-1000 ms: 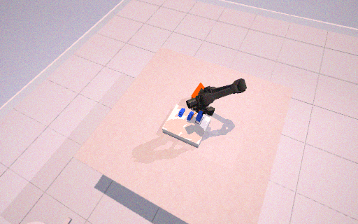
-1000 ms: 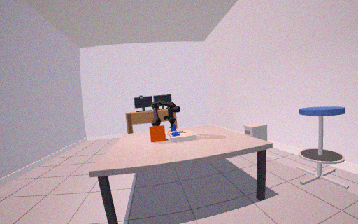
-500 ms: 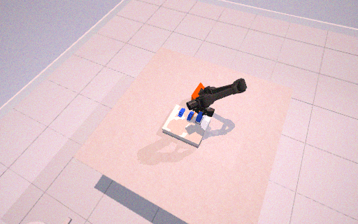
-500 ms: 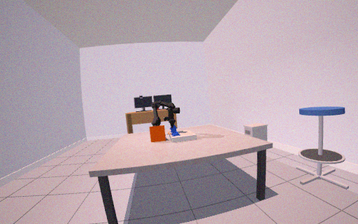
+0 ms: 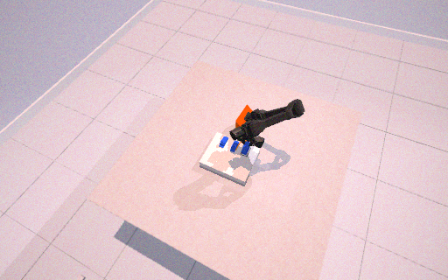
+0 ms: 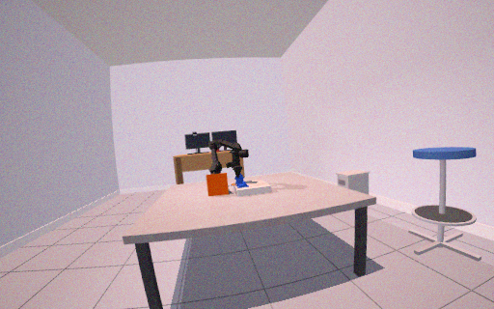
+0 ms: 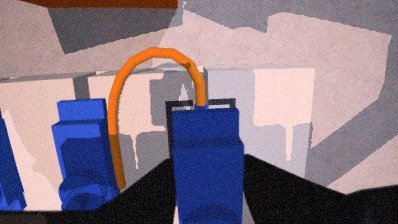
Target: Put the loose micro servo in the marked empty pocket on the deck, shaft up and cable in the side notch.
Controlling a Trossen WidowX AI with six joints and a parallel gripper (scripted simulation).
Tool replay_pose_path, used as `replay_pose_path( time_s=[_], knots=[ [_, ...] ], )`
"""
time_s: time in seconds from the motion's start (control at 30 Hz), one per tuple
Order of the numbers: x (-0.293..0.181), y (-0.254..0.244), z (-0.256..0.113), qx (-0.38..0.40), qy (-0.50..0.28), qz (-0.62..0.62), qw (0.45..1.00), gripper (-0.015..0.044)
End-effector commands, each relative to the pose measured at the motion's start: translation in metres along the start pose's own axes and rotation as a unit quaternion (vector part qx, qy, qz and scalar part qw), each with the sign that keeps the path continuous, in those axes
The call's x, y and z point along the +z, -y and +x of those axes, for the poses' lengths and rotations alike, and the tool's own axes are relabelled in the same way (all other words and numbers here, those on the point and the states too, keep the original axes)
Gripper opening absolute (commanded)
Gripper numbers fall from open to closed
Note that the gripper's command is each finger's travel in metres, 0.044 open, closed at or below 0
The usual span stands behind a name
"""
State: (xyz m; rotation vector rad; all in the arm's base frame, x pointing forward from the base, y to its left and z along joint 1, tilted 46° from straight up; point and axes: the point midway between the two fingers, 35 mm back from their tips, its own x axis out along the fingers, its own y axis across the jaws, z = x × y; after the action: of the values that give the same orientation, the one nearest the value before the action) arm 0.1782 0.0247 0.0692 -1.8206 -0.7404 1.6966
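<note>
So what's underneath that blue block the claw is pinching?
Under the block, the white deck and part of a dark outline show past its edges. Whatever lies directly beneath is covered, so I can't tell whether it touches down.
</note>
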Motion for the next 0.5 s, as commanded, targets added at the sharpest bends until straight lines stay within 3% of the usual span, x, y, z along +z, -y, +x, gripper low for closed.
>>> replay_pose_path(
  time_s=[0.0,0.47],
  knots=[
    [-0.001,0.000,0.004,-0.001,-0.002,0.002,1.000,0.0000],
    [-0.001,0.000,0.015,-0.001,-0.002,0.002,1.000,0.0000]
  ],
)
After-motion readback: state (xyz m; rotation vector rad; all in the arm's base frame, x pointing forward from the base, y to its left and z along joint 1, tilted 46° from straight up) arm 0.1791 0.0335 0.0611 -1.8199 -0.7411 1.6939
